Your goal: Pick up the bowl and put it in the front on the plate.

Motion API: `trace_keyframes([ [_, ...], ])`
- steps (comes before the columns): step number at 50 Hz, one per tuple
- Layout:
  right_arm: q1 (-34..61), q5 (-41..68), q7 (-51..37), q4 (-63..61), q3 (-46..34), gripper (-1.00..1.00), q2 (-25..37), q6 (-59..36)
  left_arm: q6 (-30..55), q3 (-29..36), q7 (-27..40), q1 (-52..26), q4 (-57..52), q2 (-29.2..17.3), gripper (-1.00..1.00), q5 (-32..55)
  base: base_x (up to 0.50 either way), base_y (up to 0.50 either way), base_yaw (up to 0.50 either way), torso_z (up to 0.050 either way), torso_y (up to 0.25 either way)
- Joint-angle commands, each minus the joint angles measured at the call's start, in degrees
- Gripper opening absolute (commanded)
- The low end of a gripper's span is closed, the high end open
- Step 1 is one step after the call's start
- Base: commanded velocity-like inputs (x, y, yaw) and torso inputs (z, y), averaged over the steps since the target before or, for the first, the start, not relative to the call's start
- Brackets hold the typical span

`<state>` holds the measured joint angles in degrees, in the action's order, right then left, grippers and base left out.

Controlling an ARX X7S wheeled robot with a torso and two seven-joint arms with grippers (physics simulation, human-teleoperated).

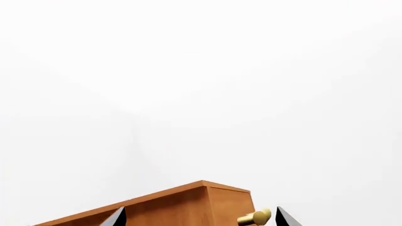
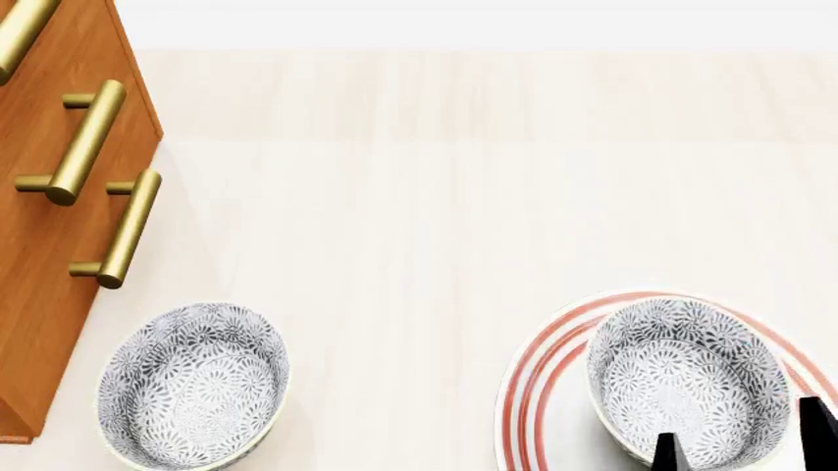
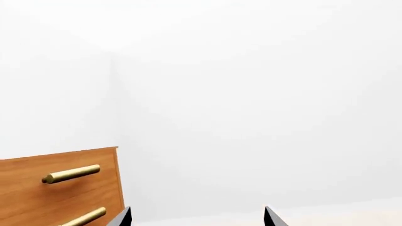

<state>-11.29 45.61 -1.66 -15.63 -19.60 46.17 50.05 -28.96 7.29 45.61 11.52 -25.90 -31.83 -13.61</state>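
Observation:
In the head view a grey-blue floral bowl (image 2: 684,378) stands upright on the red-ringed white plate (image 2: 550,392) at the lower right. A look-alike bowl (image 2: 196,385) sits on the pale table at the lower left. My right gripper (image 2: 741,442) is open at the bottom edge. One fingertip shows over the plated bowl's near rim and the other just right of that bowl. In the right wrist view the right gripper (image 3: 197,219) holds nothing between its tips. The left gripper (image 1: 199,219) is open too, facing the cabinet's top corner, and is out of the head view.
A wooden cabinet (image 2: 53,255) with brass bar handles (image 2: 81,142) stands along the table's left side, close to the left bowl. Its top corner (image 1: 207,202) and a handle end (image 1: 254,217) show in the left wrist view. A white wall lies behind.

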Motion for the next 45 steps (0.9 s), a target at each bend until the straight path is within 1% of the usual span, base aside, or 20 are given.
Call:
trace_keyframes([
  [1,3.3,0.4,0.0,-0.5,-0.1,1.00,-2.1,-1.4,-2.0,-2.3,1.2,0.4,-0.1,-1.4,1.00,0.0,0.00,0.00,0.00,0.000,0.000],
  [8,4.2,0.9,-1.1,-0.2,1.3,1.00,-3.4,-0.7,-2.7,-4.9,2.3,-0.2,0.0,-2.3,1.00,0.6,0.00,0.00,0.00,0.000,0.000],
  [13,5.0,-0.5,-3.9,-0.2,3.9,1.00,-5.0,0.0,-1.9,-7.4,3.2,-0.9,-1.1,-2.7,1.00,1.0,0.00,0.00,0.00,0.000,0.000],
  [14,6.2,-1.9,-7.3,0.1,6.8,1.00,-7.0,0.8,-1.3,-8.8,3.6,-1.3,-1.9,-2.8,1.00,1.3,0.00,0.00,0.00,0.000,0.000],
  [15,6.9,-2.1,-8.8,-0.2,8.2,1.00,-7.5,1.0,-1.4,-9.6,4.0,-1.6,-2.2,-3.0,1.00,1.2,0.00,0.00,0.00,0.000,0.000],
  [21,9.0,-5.4,-12.4,-0.7,11.8,1.00,-9.1,0.8,-0.5,-12.4,5.0,-3.3,-2.1,-3.4,1.00,3.2,0.00,0.00,0.00,0.000,0.000],
  [27,10.3,-5.5,-13.3,0.7,13.8,1.00,-11.1,2.1,-1.2,-13.7,5.9,-3.9,-0.7,-3.6,1.00,4.0,0.00,0.00,0.00,0.000,0.000],
  [36,11.0,-7.1,-13.0,2.9,13.6,1.00,-13.1,1.7,-1.8,-13.1,6.5,-5.6,3.8,-3.0,1.00,5.9,0.00,0.00,0.00,0.000,0.000],
  [45,11.3,-7.9,-12.7,4.0,13.9,1.00,-14.4,1.7,-1.2,-14.4,7.2,-6.4,5.4,-2.9,1.00,7.1,0.00,0.00,0.00,0.000,0.000],
])
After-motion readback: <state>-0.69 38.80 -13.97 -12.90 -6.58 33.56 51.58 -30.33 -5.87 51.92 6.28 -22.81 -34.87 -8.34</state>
